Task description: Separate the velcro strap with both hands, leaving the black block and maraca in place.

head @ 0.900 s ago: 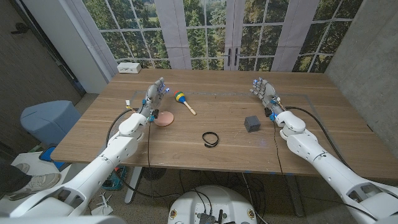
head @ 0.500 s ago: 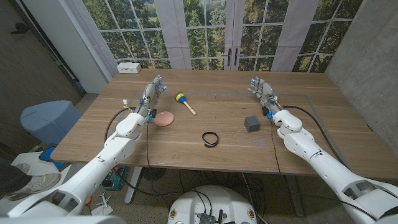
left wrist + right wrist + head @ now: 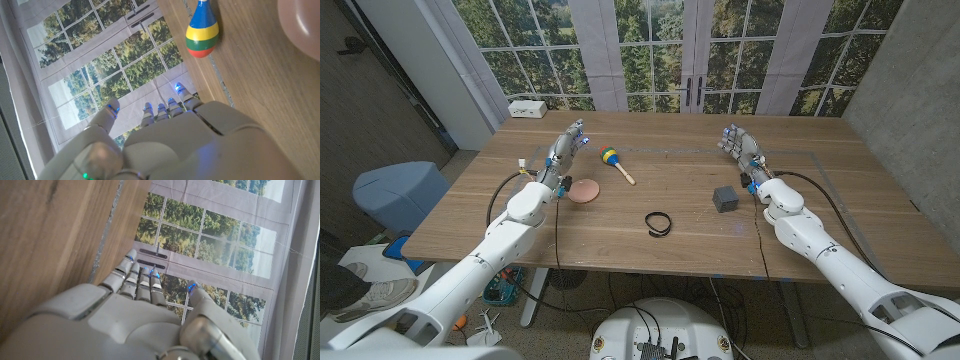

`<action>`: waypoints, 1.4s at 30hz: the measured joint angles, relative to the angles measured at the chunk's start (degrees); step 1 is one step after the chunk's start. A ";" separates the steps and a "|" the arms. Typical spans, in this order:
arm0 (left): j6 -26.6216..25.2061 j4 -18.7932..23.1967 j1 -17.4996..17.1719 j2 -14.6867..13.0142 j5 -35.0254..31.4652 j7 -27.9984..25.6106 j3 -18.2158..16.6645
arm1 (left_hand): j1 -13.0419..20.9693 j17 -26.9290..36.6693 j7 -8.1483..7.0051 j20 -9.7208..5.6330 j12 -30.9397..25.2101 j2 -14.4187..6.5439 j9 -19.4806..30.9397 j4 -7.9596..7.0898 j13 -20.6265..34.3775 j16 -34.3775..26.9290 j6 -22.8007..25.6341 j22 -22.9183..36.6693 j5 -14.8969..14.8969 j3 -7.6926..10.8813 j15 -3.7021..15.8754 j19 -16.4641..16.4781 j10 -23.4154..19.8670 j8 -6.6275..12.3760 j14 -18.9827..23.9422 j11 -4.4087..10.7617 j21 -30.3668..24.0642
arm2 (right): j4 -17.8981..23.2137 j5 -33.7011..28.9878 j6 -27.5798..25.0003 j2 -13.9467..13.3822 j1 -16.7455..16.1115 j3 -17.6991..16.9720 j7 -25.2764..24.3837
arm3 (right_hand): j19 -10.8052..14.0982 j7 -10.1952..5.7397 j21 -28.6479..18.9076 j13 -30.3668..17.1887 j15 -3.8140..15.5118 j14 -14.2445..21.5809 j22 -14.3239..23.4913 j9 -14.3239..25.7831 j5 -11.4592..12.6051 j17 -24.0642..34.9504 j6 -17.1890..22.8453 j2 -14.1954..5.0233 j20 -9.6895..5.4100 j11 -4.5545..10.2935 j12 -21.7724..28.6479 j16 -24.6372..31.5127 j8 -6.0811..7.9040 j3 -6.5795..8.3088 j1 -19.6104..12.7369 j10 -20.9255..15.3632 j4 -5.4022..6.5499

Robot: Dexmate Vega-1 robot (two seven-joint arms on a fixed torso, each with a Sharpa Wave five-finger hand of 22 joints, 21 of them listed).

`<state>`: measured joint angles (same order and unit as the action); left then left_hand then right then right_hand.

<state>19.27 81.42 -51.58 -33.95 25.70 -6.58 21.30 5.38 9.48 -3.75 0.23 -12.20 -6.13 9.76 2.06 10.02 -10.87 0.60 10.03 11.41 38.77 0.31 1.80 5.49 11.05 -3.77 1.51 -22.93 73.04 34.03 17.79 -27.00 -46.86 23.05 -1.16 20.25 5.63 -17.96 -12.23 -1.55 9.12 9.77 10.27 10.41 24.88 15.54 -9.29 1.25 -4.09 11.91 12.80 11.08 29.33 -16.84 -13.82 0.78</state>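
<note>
Since the velcro strap lay untouched at the near middle of the worktop, my left hand and right hand waited far back, fingers apart and empty, clear of the black block and maraca.

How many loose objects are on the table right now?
4: maraca and pink disc near the left hand, black block near the right hand, velcro strap in the middle.

Maraca handle and pink disc cut off by the left wrist view's edge.
</note>
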 measured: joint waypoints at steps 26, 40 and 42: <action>-8.54 12.56 -1.15 -6.20 -23.39 -9.88 3.89 | 1.07 -0.01 -1.25 1.11 -0.39 -0.45 -0.01 3.28 -0.01 0.00 2.40 -0.01 -0.62 0.10 0.47 2.54 -2.64 0.00 2.52 0.86 0.00 | 1.89 -0.02 2.32 -0.94 -3.37 -1.75 -2.01 | 0.63 0.29 0.44 0.27 -0.08 0.52 -0.01 -0.01 0.00 -0.66 0.73 0.07 0.19 -0.31 0.00 0.00 0.00 0.08 -1.43 -0.93 -1.98; -14.60 18.96 -1.04 -8.97 -33.98 -11.21 5.99 | 1.74 -0.01 -1.88 2.44 -0.39 -0.67 -0.02 4.77 0.28 0.00 4.24 -0.01 -1.05 -0.11 0.43 3.44 -4.37 0.00 3.92 2.58 0.30 | 0.91 0.56 4.71 -0.70 -4.35 -2.56 -1.63 | 1.04 0.50 0.89 0.27 -0.50 0.94 -0.02 -0.01 0.00 -0.71 0.94 0.07 0.60 -0.62 0.00 0.44 0.00 -0.23 -1.43 -1.23 -2.29; -15.28 19.72 -1.05 -9.29 -35.20 -11.27 6.24 | 1.74 -0.01 -1.97 2.44 -0.39 -0.67 0.23 4.98 0.28 0.00 4.33 -0.01 -1.06 0.11 0.61 3.44 -4.68 0.00 4.10 2.28 0.30 | 0.73 0.59 4.96 -0.65 -4.41 -2.63 -1.58 | 1.04 0.50 0.89 0.27 -0.50 0.94 -0.02 -0.01 0.00 -0.71 0.94 0.07 0.60 -0.62 0.00 0.44 0.00 -0.23 -1.43 -1.23 -2.29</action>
<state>3.99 101.13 -52.62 -43.24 -9.50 -17.85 27.54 7.12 9.47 -5.73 2.67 -12.59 -6.80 9.99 7.04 10.30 -10.87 4.93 10.02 10.35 38.88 0.92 5.24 0.81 11.05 0.33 3.78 -22.63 73.76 34.62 22.75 -27.65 -51.27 20.42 -2.74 21.29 6.13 -17.07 -11.97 -2.05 10.06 9.75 10.26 10.41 24.17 16.47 -9.21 1.84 -4.71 11.90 13.24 11.07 29.10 -18.27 -15.06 -1.51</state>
